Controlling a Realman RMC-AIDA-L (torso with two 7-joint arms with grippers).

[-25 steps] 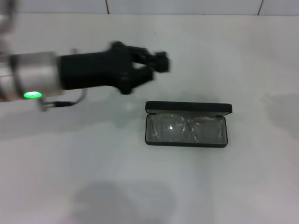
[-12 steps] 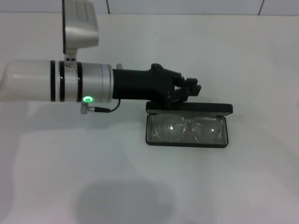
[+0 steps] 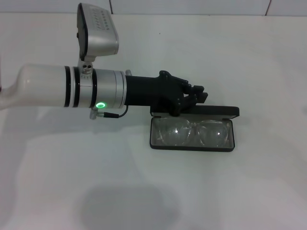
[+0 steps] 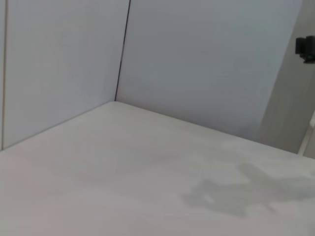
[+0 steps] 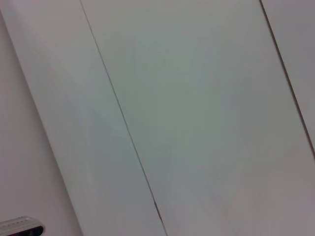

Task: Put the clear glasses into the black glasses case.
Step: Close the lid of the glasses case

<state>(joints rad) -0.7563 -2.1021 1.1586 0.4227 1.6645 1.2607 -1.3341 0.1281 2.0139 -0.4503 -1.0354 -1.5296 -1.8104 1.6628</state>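
Note:
In the head view the black glasses case (image 3: pixel 192 148) lies open on the white table, its lid (image 3: pixel 221 111) standing up along the far side. Inside its tray rest the clear glasses (image 3: pixel 192 132), lenses facing up and spanning nearly the full width. My left arm reaches in from the left, and the left gripper (image 3: pixel 198 93) hovers just behind the lid's left half, close to its top edge. The right gripper is out of view. Neither wrist view shows the case or the glasses.
The white table (image 3: pixel 240 191) stretches around the case, and a tiled wall (image 3: pixel 192 5) runs along its far edge. The left wrist view shows the table meeting a wall corner (image 4: pixel 118 93) and the tip of my left gripper at one side.
My left arm has swung in from the far left and down toward the case. Its gripper has moved from well off the case to just behind the lid. Case and glasses stay put.

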